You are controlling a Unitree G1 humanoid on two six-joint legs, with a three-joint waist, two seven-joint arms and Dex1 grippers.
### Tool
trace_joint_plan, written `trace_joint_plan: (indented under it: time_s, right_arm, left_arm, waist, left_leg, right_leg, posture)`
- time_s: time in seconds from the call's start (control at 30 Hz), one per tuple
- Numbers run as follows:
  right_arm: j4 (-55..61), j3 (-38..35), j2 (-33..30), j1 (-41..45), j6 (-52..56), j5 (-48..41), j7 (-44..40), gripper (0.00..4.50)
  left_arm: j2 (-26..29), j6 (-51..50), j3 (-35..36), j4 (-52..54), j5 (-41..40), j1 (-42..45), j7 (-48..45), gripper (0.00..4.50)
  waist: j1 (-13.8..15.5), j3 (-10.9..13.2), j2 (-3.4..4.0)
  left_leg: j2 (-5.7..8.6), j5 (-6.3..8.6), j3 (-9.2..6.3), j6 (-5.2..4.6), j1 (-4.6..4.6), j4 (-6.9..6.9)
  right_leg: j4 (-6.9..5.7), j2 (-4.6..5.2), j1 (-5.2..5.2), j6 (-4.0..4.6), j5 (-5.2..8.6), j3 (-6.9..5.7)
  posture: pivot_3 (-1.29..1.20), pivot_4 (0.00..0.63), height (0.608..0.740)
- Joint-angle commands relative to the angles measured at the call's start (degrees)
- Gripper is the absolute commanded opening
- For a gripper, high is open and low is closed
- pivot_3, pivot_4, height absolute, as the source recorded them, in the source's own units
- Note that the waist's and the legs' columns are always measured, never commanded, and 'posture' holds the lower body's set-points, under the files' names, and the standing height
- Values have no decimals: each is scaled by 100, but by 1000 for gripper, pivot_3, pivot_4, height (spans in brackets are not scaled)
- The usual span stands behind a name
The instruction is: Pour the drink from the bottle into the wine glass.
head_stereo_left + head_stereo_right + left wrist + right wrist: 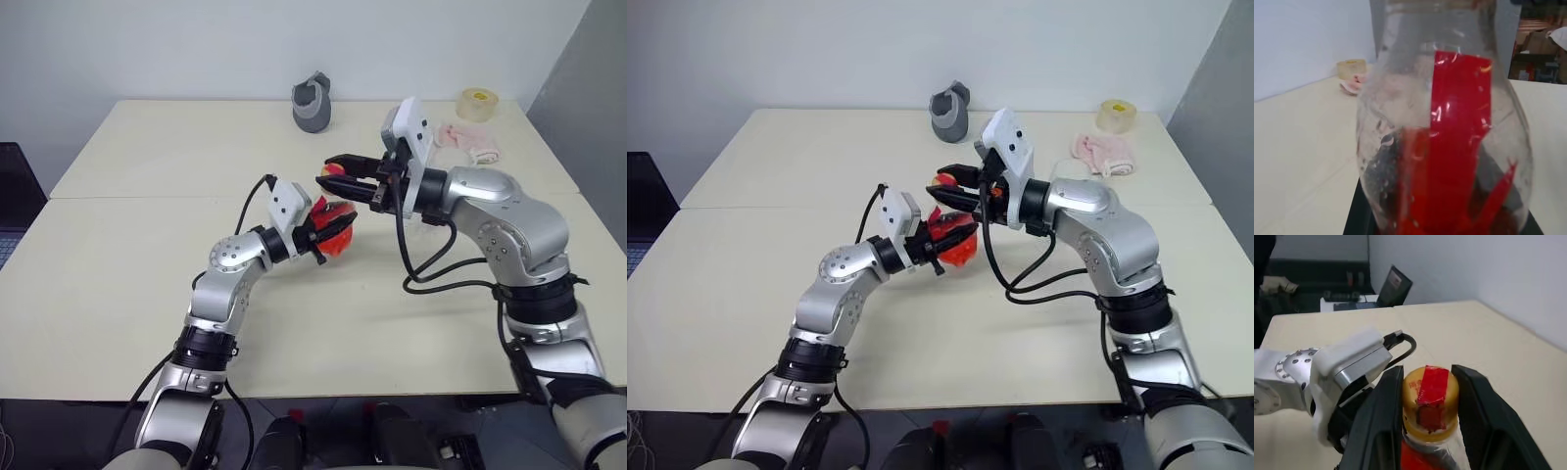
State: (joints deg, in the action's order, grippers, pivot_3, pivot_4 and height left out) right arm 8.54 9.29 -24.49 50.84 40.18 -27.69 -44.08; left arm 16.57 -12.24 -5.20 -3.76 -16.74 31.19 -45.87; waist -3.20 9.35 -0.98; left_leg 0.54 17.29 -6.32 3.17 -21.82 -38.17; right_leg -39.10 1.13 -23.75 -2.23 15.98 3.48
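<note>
Both arms meet above the middle of the cream table. The left gripper, reaching forward and toward the robot's right, is clamped on the bulbous lower body of the bottle, holding it upright and clear of the table; its wrist view shows the clear plastic wall with a strip of red label and the drink low inside. The right gripper, pointing toward the robot's left, has its two black fingers set on either side of the yellowish cap, pinching it; a red seal strip runs over the cap's top. The wine glass stands on the table behind the right forearm, mostly hidden by it. At the far edge of the table lie a grey object, a roll of tape and a pink cloth, all well apart from the bottle
</note>
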Motion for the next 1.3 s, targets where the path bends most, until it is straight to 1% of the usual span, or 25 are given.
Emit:
trace_joint_plan:
  time_s: [0.03, 0.23, 0.43, 0.53, 0.6, 0.67, 0.73, 0.8, 0.87, 0.93, 1.03, 1.1, 1.17, 1.3]
  right_arm:
    - [-157, -733, 73, 393, 547, -414, 354, 1223]
    - [-61, -1437, 364, 467, 1758, -1330, 854, 1223]
    - [544, -1891, 138, 230, 2456, -1865, 1230, 1223]
    - [1497, -2161, -92, -465, 2735, -2068, 1607, 1223]
    - [2245, -2340, -122, -1128, 2862, -2203, 1960, 1223]
    - [2669, -2427, -133, -1547, 2892, -2300, 2189, 1223]
    - [3362, -2426, -117, -2585, 2621, -1863, 2631, 1223]
    - [3724, -2435, -38, -3461, 2284, -1361, 3089, 1223]
    - [3759, -2252, -71, -4126, 1743, -760, 3283, 1223]
    - [3544, -2043, 12, -4561, 1191, -120, 3569, 1223]
    - [2944, -1893, 318, -4836, 540, 565, 3996, 1223]
    - [2447, -1941, 597, -4837, 226, 826, 4243, 1223]
    - [1815, -1902, 712, -4741, -149, 1143, 4353, 1223]
    - [1160, -1961, 1010, -4615, -493, 1206, 4322, 1223]
  left_arm:
    - [52, 8, 38, 511, -141, -99, -55, 1025]
    - [77, -75, 54, 660, -170, -190, -44, 1025]
    - [127, -140, 70, 809, -217, -284, -1, 1025]
    - [156, -216, 110, 907, -239, -378, 74, 1025]
    - [158, -279, 143, 986, -254, -449, 141, 1025]
    - [157, -313, 154, 1033, -261, -483, 174, 1025]
    - [103, -365, 137, 1098, -272, -571, 250, 1025]
    - [25, -426, 89, 1187, -290, -640, 302, 1025]
    - [-56, -495, 38, 1242, -317, -641, 337, 1025]
    - [-142, -518, -9, 1232, -307, -610, 360, 1025]
    - [-253, -535, -80, 1220, -305, -571, 352, 1025]
    - [-294, -551, -114, 1212, -305, -541, 344, 1025]
    - [-318, -535, -128, 1150, -297, -478, 319, 1025]
    - [-326, -484, -113, 1005, -268, -356, 288, 1025]
  waist:
    - [-2, 0, 0]
    - [16, 0, 0]
    - [27, 0, 0]
    - [46, 0, 0]
    - [67, 0, 0]
    - [88, 0, 1]
    - [117, -4, -2]
    - [141, -4, -2]
    - [150, -4, -1]
    - [149, -4, -1]
    - [131, -5, 0]
    - [129, -5, 0]
    - [129, -5, 0]
    - [136, -4, 1]
  left_leg:
    - [-4, 0, -2, 0, 0, 0]
    - [-5, 0, -8, 1, -2, 3]
    - [-4, 2, -7, -4, -4, 3]
    - [-4, 9, -7, -16, -7, 4]
    - [-5, 11, -5, -19, -7, 3]
    - [-6, 12, -4, -22, -7, 2]
    - [-5, 12, 0, -23, -4, 2]
    - [-9, 12, -6, -23, -3, 4]
    - [-2, 12, 3, -22, -2, 1]
    - [6, 10, 8, -24, 5, -6]
    - [3, 10, 15, -24, 29, -1]
    - [1, 9, 23, -22, 39, 7]
    - [-1, 1, 22, -8, 40, 9]
    - [-1, -1, 24, -5, 39, 9]
  right_leg:
    - [-1, 0, 0, 0, 0, 0]
    - [2, 5, -2, 1, 0, 2]
    - [2, 5, -2, 1, 0, 1]
    - [4, 5, -1, 1, 0, 1]
    - [4, 5, 0, 1, 0, 0]
    - [2, 5, 1, 0, 0, 1]
    - [-1, 3, 1, 0, 0, 2]
    - [8, -1, 11, 0, 0, -10]
    - [4, -2, 11, -1, 0, -3]
    - [4, -6, 18, -8, -3, 0]
    - [8, -12, 37, -13, -4, 6]
    - [8, -19, 40, -12, -4, 14]
    - [9, -24, 40, -12, -4, 14]
    - [10, -24, 40, -12, -4, 18]
  posture:
    - [0, 150, 740]
    - [0, 150, 740]
    - [0, 150, 740]
    - [0, 150, 740]
    - [0, 150, 740]
    - [0, 150, 740]
    - [0, 150, 740]
    - [0, 150, 740]
    - [0, 150, 740]
    - [0, 150, 740]
    - [0, 150, 740]
    - [0, 150, 740]
    - [0, 150, 740]
    - [0, 150, 740]
